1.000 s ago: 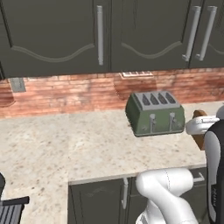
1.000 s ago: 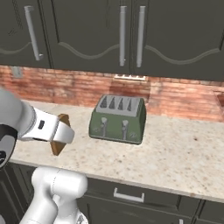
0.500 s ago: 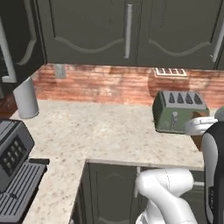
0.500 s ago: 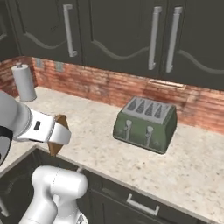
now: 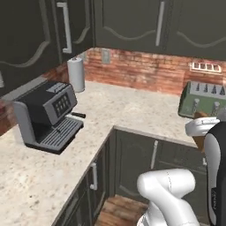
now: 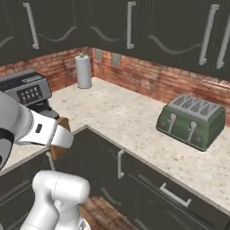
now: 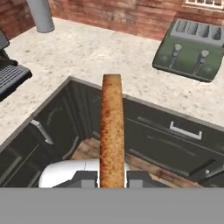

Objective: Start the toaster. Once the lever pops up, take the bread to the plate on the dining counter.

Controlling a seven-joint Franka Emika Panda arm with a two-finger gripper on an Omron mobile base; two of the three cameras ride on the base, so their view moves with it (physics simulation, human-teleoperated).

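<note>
My gripper (image 7: 112, 177) is shut on the bread (image 7: 112, 131), a brown toasted slice seen edge-on, standing up between the fingertips (image 7: 85, 178). In the right base view the bread (image 6: 61, 124) pokes out of the hand at the lower left, over the dark lower cabinets. It shows as brown bits (image 5: 201, 116) beside the hand in the left base view. The dark olive toaster (image 6: 191, 120) (image 5: 203, 99) (image 7: 190, 47) stands on the wall counter, well away from the gripper, its slots empty. The plate and the dining counter are out of view.
A black and grey coffee machine (image 5: 47, 114) (image 6: 26, 90) sits on the left leg of the L-shaped wall counter (image 5: 132, 110). A grey paper towel roll (image 5: 76, 74) (image 6: 83, 71) (image 7: 40, 15) stands in the corner by the brick wall. Dark cabinets hang overhead.
The whole picture has shifted, so the base is moving: the toaster slid to the right, and the counter's corner, paper towel roll and coffee machine came into view. The bread stays gripped.
</note>
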